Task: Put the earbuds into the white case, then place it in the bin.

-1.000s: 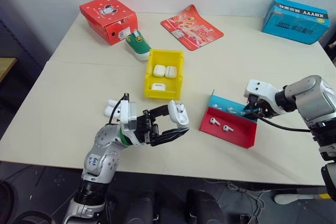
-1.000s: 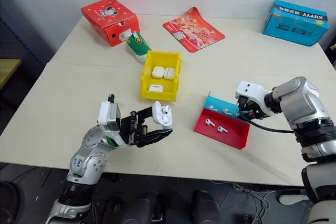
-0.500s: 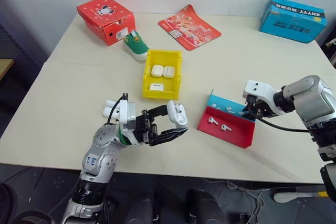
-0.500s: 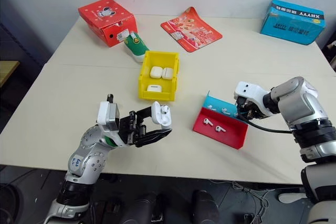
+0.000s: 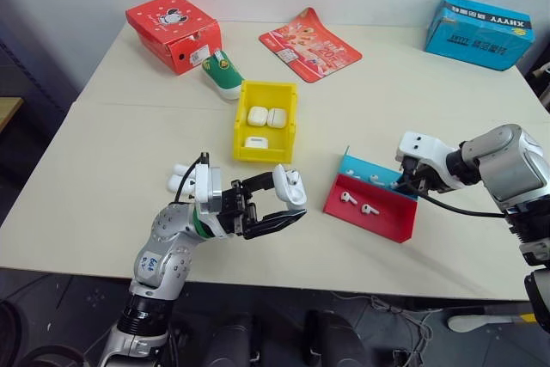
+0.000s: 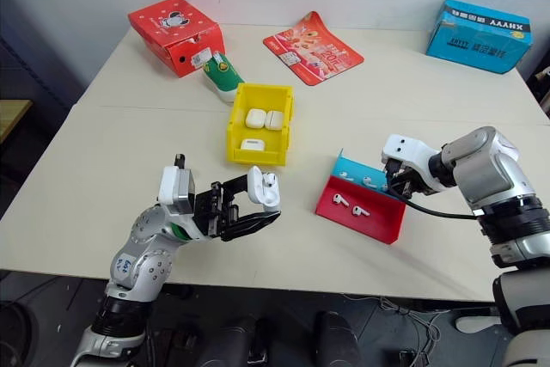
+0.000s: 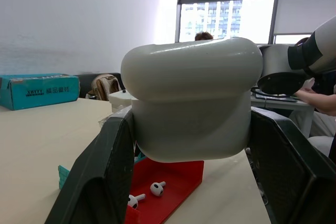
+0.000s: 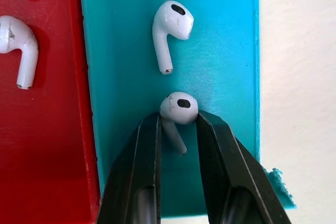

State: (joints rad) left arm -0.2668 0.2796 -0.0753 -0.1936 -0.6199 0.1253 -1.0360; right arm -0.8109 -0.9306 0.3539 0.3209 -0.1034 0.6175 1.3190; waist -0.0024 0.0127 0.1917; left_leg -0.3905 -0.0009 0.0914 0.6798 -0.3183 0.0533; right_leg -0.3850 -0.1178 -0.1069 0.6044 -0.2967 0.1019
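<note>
The left tool (image 5: 277, 205) is gripping the white case (image 5: 290, 185) above the counter (image 5: 120, 169). Up close, the right tool (image 8: 177, 129) is pinching an earbud (image 8: 178, 109) on the tray's blue half (image 8: 220, 40); from overhead, the yellow bin (image 5: 268, 120) is sitting between the arms.

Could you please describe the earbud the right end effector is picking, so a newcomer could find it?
Find the red-and-blue tray near the table's front right. On its blue half, the earbud sits between the right end effector's fingers, while the loose one beside it lies free.
</note>
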